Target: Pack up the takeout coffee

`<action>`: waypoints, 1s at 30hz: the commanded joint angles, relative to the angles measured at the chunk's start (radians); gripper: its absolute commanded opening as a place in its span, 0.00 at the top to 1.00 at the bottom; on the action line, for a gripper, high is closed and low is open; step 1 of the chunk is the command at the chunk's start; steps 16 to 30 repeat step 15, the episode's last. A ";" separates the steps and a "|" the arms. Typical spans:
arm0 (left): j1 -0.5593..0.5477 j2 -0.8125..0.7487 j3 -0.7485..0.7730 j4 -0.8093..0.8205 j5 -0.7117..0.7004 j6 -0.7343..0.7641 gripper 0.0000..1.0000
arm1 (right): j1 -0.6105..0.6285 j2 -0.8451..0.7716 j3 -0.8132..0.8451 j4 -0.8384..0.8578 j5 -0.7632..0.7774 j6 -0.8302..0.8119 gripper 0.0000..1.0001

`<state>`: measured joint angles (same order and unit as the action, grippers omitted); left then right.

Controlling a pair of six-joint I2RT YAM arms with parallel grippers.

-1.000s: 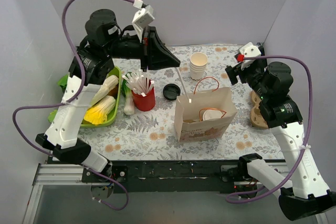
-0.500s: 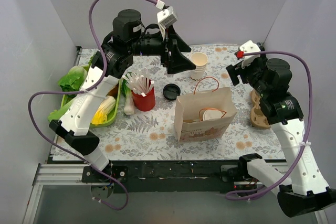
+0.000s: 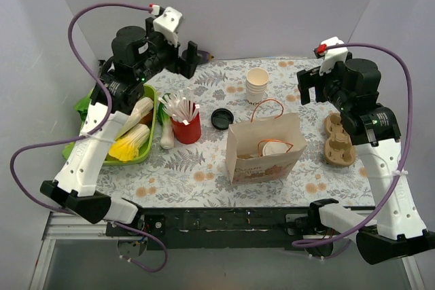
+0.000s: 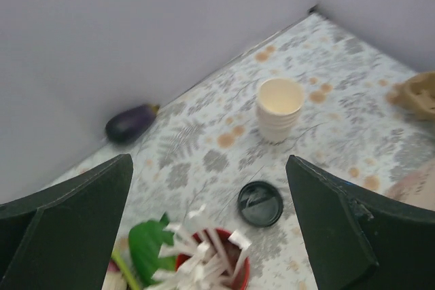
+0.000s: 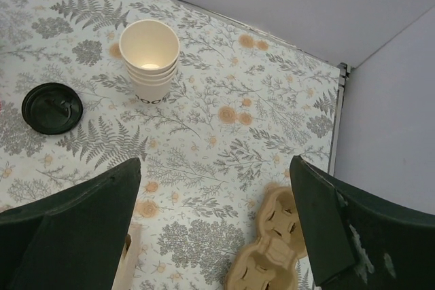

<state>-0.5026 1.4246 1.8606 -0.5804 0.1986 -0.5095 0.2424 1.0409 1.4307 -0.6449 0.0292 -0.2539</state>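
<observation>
only the top view shows the takeout coffee (image 3: 274,149). it sits inside the open paper bag (image 3: 262,166), which stands toward the near edge of the bench (image 3: 197,168), a little right of its middle. the round white lid faces up out of the bag's mouth, so the cup's long axis runs roughly upright. the bag's walls hide the cup's body, and an orange handle loops across the lid. neither wrist view shows the coffee: the left one catches only a blurred corner of the bag, the right one a sliver of its rim.

the left fingers (image 3: 192,59) hang over the far left corner and the right fingers (image 3: 306,91) near the right edge, both well apart from the bag. each wrist view shows its own pair spread wide with nothing between them; the top view shows the same.

both wrist views show the stack of cups (image 5: 149,59) near the far edge and the black lid (image 5: 52,108) lying flat near it. the left wrist view shows an eggplant (image 4: 129,123) at the far edge, which i cannot make out from above. the cup carrier (image 5: 275,252) lies by the right edge.
</observation>
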 commanded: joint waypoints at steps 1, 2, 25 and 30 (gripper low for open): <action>0.104 -0.113 -0.142 -0.006 -0.125 -0.014 0.02 | -0.003 0.016 0.071 -0.027 0.112 0.094 0.02; 0.117 -0.130 -0.209 0.017 -0.122 -0.017 0.02 | -0.003 0.008 0.068 -0.024 0.120 0.102 0.02; 0.288 -0.104 -0.207 0.043 -0.045 -0.107 0.02 | -0.003 0.146 0.312 -0.007 0.185 0.056 0.02; 0.288 -0.104 -0.207 0.043 -0.045 -0.107 0.02 | -0.003 0.146 0.312 -0.007 0.185 0.056 0.02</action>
